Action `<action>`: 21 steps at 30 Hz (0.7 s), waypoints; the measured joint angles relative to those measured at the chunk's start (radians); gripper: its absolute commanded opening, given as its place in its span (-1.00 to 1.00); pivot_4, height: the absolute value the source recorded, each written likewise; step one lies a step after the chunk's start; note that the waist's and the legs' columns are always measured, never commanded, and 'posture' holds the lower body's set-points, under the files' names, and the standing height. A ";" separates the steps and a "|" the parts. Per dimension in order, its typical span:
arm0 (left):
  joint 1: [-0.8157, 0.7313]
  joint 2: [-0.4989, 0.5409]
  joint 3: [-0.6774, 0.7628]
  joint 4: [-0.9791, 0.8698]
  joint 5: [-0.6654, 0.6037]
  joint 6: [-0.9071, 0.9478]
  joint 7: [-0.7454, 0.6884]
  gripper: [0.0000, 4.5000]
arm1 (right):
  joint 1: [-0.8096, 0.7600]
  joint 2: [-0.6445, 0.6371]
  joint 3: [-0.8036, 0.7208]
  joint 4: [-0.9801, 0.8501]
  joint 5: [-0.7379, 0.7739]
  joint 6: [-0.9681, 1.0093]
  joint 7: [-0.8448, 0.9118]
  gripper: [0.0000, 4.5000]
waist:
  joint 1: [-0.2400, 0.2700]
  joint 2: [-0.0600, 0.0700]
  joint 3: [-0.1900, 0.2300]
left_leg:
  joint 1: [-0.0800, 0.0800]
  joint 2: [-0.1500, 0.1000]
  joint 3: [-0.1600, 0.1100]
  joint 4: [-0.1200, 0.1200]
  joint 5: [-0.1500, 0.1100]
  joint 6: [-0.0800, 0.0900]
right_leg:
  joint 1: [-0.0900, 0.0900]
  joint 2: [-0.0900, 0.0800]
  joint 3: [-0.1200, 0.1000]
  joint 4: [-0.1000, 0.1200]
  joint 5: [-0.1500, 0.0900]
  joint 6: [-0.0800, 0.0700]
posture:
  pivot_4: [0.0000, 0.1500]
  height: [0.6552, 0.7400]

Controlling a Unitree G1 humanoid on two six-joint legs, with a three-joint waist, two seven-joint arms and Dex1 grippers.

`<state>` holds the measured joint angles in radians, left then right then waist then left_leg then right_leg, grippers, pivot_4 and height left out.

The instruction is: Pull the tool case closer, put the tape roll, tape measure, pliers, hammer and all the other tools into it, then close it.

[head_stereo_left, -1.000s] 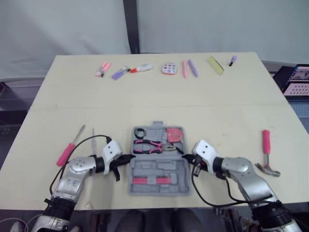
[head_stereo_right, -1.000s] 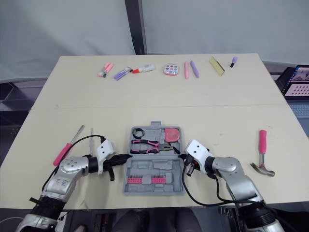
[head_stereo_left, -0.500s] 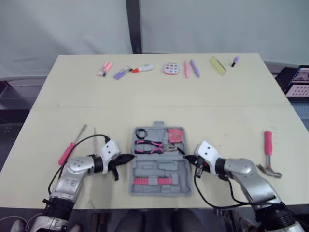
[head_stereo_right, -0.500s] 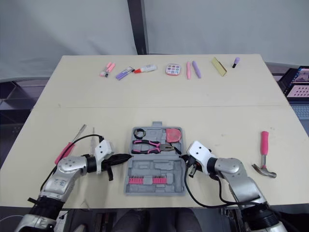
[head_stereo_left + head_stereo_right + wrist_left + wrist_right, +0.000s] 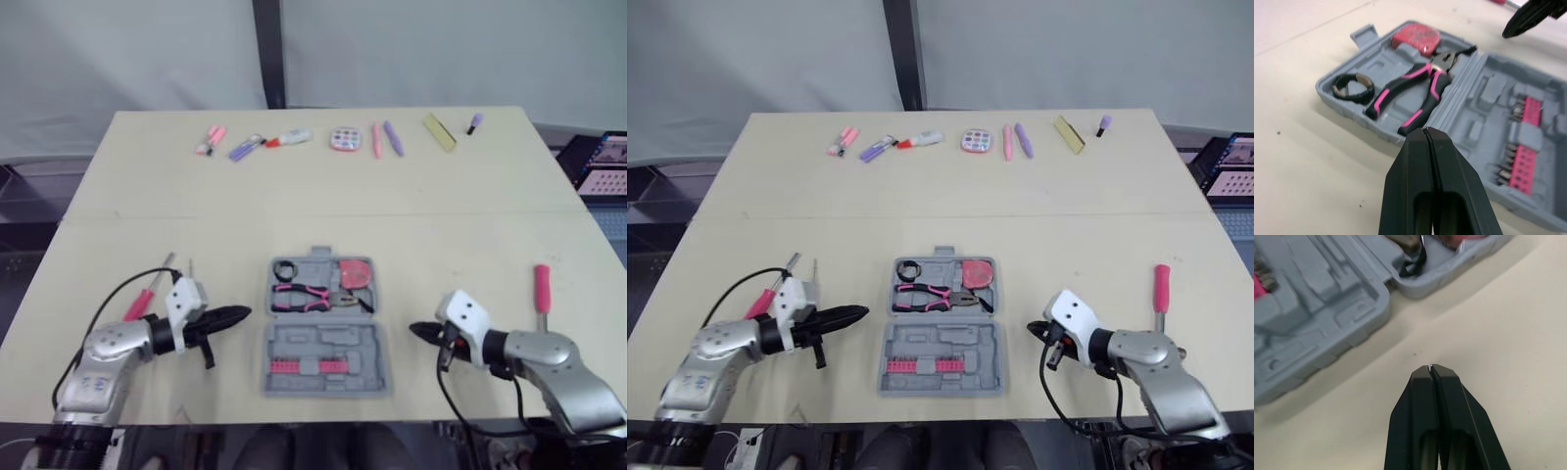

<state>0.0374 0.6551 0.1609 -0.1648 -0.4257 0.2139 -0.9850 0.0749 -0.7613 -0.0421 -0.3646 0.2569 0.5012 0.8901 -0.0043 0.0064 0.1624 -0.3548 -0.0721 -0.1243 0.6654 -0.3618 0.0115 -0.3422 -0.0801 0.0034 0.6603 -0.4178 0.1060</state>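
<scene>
Both claws have drawn back from the open tool case, which lies between them. The left gripper, fingers pressed together and empty, points at the case's side from just beside it. The right gripper, likewise pinched closed on nothing, sits farther off the opposite side. The tape roll, pliers and tape measure lie in the case; the hammer lies to the right of the right gripper

Tool case matt grey moulded plastic; table smooth, matt, pale; pliers grips matt.
</scene>
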 measured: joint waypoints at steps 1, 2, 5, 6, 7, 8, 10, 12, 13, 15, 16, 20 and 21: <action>0.038 0.008 0.026 -0.033 -0.022 0.013 -0.001 -0.89 | 0.021 -0.008 -0.016 -0.017 0.018 0.013 0.007 -0.99 | 0.000 0.000 0.000 | 0.000 0.000 0.000 0.000 0.000 0.000 | 0.000 0.000 0.000 0.000 0.000 0.000 | 1.00 1.00; 0.089 0.021 0.060 -0.072 -0.046 0.025 -0.006 -0.74 | 0.052 -0.020 -0.036 -0.037 0.042 0.028 0.017 -1.00 | 0.000 0.000 0.000 | 0.000 0.000 0.000 0.000 0.000 0.000 | 0.001 0.000 0.000 0.000 0.000 0.000 | 1.00 1.00; 0.230 0.029 0.145 -0.150 -0.088 0.046 -0.009 -0.25 | 0.119 -0.046 -0.081 -0.059 0.086 0.050 0.042 -0.65 | 0.003 0.000 0.000 | 0.000 0.000 0.000 0.000 0.000 0.000 | 0.002 0.000 0.000 -0.004 0.000 0.000 | 1.00 1.00; 0.274 0.027 0.175 -0.167 -0.098 0.047 -0.010 -0.05 | 0.134 -0.051 -0.092 -0.062 0.096 0.053 0.045 -0.45 | 0.004 0.000 0.000 | 0.000 0.000 0.000 0.001 0.000 0.000 | 0.003 0.000 0.000 -0.007 0.000 0.000 | 1.00 1.00; 0.307 0.023 0.200 -0.179 -0.105 0.044 -0.011 0.16 | 0.142 -0.052 -0.098 -0.063 0.105 0.055 0.046 -0.24 | 0.004 0.000 0.000 | 0.000 0.000 0.001 0.001 0.000 0.000 | 0.003 0.000 0.001 -0.008 0.000 0.000 | 1.00 1.00; 0.329 0.022 0.218 -0.184 -0.109 0.038 -0.012 0.35 | 0.148 -0.053 -0.103 -0.064 0.110 0.055 0.048 -0.04 | 0.005 0.000 0.000 | 0.000 0.000 0.001 0.001 0.000 0.000 | 0.004 0.000 0.001 -0.010 0.000 0.000 | 1.00 1.00; 0.374 0.012 0.254 -0.182 -0.107 -0.003 -0.016 0.81 | 0.148 -0.053 -0.109 -0.064 0.120 0.046 0.049 0.43 | 0.008 0.000 0.000 | 0.000 0.000 0.001 0.001 0.000 0.000 | 0.005 0.000 0.001 -0.013 0.000 0.000 | 1.00 1.00; 0.428 -0.009 0.292 -0.170 -0.102 -0.055 -0.030 1.00 | 0.156 -0.057 -0.123 -0.060 0.121 0.028 0.056 0.85 | 0.007 0.000 0.000 | 0.000 0.000 0.002 0.000 0.000 0.001 | 0.006 0.000 0.000 -0.015 0.000 0.000 | 1.00 1.00; 0.456 -0.019 0.302 -0.161 -0.102 -0.074 -0.039 1.00 | 0.166 -0.061 -0.126 -0.060 0.124 0.020 0.063 0.99 | 0.007 0.000 0.000 | 0.000 0.000 0.002 -0.001 -0.001 0.001 | 0.006 0.000 0.000 -0.015 0.000 0.000 | 1.00 1.00; 0.497 -0.034 0.305 -0.137 -0.097 -0.099 -0.051 1.00 | 0.193 -0.070 -0.130 -0.060 0.142 0.019 0.089 0.99 | 0.008 0.000 0.000 | 0.000 0.000 0.002 -0.001 -0.001 0.001 | 0.006 0.000 0.000 -0.016 0.000 0.000 | 1.00 1.00; 0.514 -0.046 0.304 -0.130 -0.090 -0.113 -0.054 1.00 | 0.208 -0.073 -0.132 -0.062 0.154 0.019 0.102 0.99 | 0.009 0.000 0.000 | 0.000 0.000 0.002 0.000 -0.001 0.001 | 0.006 0.000 0.000 -0.017 0.000 0.000 | 1.00 1.00; 0.539 -0.071 0.298 -0.128 -0.072 -0.175 -0.063 1.00 | 0.235 -0.091 -0.133 -0.064 0.161 -0.003 0.132 0.99 | 0.013 -0.001 0.000 | 0.000 0.000 0.002 0.001 -0.001 0.001 | 0.008 0.000 0.000 -0.019 0.000 0.000 | 1.00 1.00; 0.539 -0.072 0.297 -0.128 -0.069 -0.184 -0.063 1.00 | 0.235 -0.091 -0.133 -0.064 0.161 -0.006 0.134 0.99 | 0.013 -0.001 0.000 | 0.000 0.000 0.002 0.001 -0.001 0.001 | 0.008 0.000 0.000 -0.020 0.000 0.000 | 1.00 1.00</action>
<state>0.5759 0.5833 0.4583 -0.2930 -0.4943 0.0303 -1.0476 0.3095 -0.8524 -0.1747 -0.4289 0.4176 0.4952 1.0237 0.0091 0.0056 0.1626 -0.3550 -0.0720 -0.1219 0.6662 -0.3623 0.0125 -0.3337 -0.0803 0.0037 0.6406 -0.4179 0.1059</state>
